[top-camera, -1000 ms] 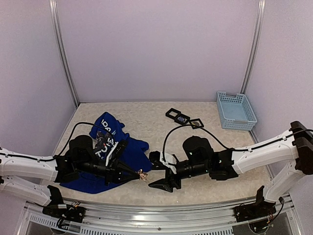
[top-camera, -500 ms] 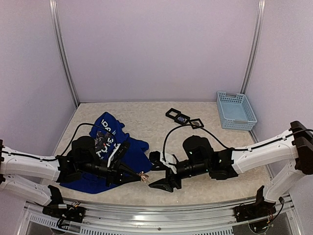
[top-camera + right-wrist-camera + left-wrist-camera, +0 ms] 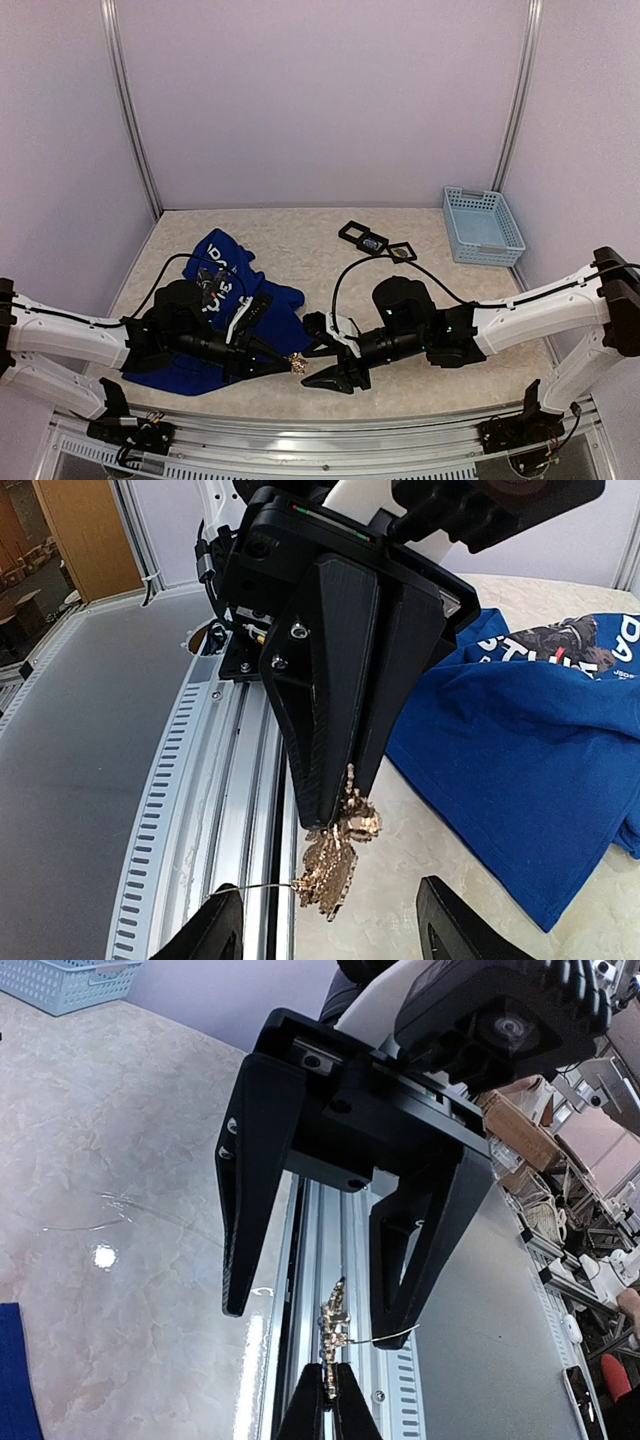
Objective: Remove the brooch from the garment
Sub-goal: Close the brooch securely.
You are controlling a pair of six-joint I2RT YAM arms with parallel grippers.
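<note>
The royal-blue T-shirt (image 3: 272,306) with white lettering lies crumpled at the table's left front; it also shows in the right wrist view (image 3: 520,760). My left gripper (image 3: 289,363) is shut on a small gold brooch (image 3: 297,367) and holds it off the shirt, above the table's front edge. The brooch (image 3: 334,1330) hangs from the shut tips (image 3: 326,1378), its thin pin wire sticking out sideways. My right gripper (image 3: 316,363) is open and faces the left one. Its fingers (image 3: 215,927) stand on either side of the brooch (image 3: 335,868) without touching it.
A light-blue basket (image 3: 483,225) stands at the back right. Black square frames (image 3: 371,240) lie at the back middle. A metal rail (image 3: 300,440) runs along the near table edge, right below the brooch. Walls enclose the table.
My left gripper has lowered the brooch a little. My right gripper has closed a little, and its still open fingers flank the brooch.
</note>
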